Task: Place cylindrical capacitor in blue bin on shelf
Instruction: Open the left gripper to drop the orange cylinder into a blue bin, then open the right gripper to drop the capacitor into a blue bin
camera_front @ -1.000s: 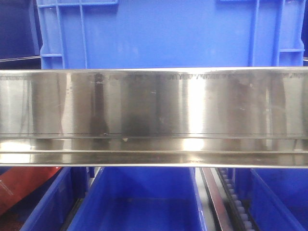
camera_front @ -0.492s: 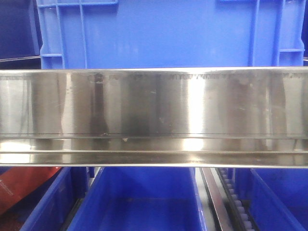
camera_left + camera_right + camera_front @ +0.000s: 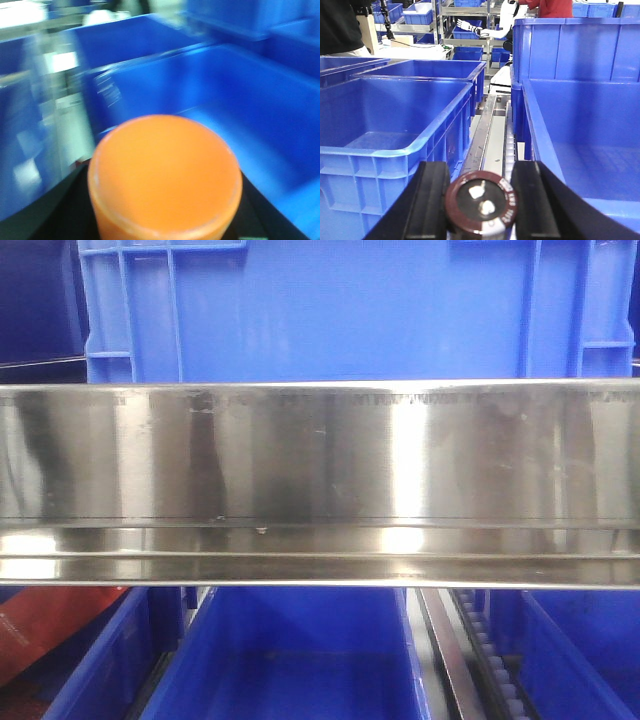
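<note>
Black gripper parts, seen only from the wrists.
Right gripper (image 3: 482,175): two broad fingers (image 3: 429,200) in smooth black, thick and slab-like, rounded at the tops, faintly glossy along the inner edges (rubber or plastic, cannot tell). Left gripper (image 3: 165,210): only blurred dark flanks low in the wrist view, near-black, fading to a dull grey-green toward the bottom corner, with a tiny teal fleck at the lower edge. Too smeared for shape or detail.

No readable text. Only faint white marks on a blue bin and white marks on the rim of a maroon cylinder (image 3: 481,202), too blurred to decipher.
</note>
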You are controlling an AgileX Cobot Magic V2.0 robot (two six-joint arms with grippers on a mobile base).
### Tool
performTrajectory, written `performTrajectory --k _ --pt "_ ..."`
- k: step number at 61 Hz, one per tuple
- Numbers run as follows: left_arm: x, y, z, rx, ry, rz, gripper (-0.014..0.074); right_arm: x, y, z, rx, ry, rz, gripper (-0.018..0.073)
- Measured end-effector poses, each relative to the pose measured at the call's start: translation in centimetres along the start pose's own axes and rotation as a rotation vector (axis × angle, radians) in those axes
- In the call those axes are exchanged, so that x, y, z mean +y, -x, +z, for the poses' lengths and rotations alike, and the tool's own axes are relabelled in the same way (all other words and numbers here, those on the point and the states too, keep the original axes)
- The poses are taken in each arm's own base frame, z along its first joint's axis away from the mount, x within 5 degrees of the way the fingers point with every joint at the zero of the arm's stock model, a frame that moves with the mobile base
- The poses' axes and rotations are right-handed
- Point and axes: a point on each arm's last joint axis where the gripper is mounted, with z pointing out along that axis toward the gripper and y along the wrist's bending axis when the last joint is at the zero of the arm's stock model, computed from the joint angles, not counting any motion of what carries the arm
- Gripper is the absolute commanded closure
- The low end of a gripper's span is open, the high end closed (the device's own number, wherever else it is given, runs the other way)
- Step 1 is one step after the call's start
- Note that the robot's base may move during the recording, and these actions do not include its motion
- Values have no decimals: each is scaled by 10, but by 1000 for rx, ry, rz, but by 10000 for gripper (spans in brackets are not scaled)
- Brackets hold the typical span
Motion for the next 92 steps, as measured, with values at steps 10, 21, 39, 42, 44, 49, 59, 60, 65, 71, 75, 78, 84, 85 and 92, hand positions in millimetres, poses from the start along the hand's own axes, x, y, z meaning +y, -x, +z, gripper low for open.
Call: performTrajectory --k 10,21,39,42,44,49,59,60,65,71,75,78,84,85,92 --pt "-21 29 60 21 -81 23 707 0 0 0 0 0 0 721" --pt "-37 31 124 88 -119 34 705 0 0 0 0 1 2 721" --pt "-50 -16 209 300 -144 32 330 0 0 0 0 1 2 721" --pt "-51 -23 216 328 -147 32 228 0 0 0 0 1 2 721" --pt "-52 -26 219 338 -149 33 174 0 0 0 0 1 2 721" --pt "-54 -29 224 353 -152 33 43 0 0 0 0 1 2 721" --pt "-54 -26 222 349 -153 32 -8 0 0 0 0 1 2 721" --pt "-54 -25 221 347 -153 32 -4 0 0 0 0 1 2 721" --pt "-53 -20 214 348 -154 33 20 0 0 0 0 1 2 721" --pt "-51 -9 196 331 -155 33 109 0 0 0 0 1 2 721" --pt "-49 -2 183 318 -155 33 205 0 0 0 4 2 2 721" --pt "-47 5 169 304 -155 33 306 0 -2 0 18 3 2 721" --pt "-41 19 137 274 -146 35 508 1 -4 0 46 7 2 721" --pt "-41 21 133 268 -146 35 534 1 -4 0 49 7 2 721" --pt "-28 31 96 233 -113 34 709 1 -5 1 55 7 2 721"
